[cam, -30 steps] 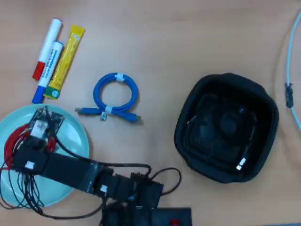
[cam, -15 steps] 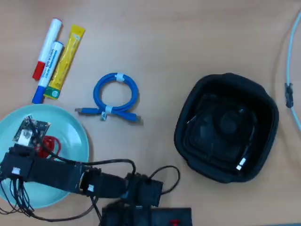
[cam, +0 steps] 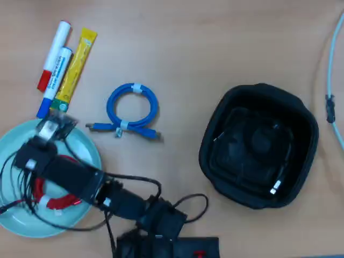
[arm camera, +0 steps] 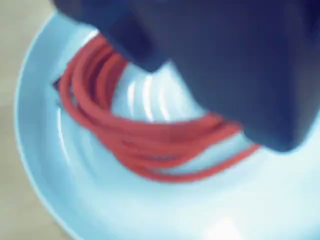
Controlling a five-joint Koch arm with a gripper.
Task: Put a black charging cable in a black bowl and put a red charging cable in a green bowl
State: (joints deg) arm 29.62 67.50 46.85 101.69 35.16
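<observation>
Red charging cable [cam: 54, 200] lies flat in green bowl [cam: 21, 226], just below gripper [cam: 49, 128]; jaw state can't tell.

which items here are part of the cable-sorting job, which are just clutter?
Job:
red charging cable, in the green bowl
black charging cable, in the black bowl

Clutter:
blue cable
two markers
yellow sachet

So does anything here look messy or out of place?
Nothing stands out. The red charging cable lies coiled inside the green bowl, under the arm. The blue cable sits tidily on the table.
</observation>
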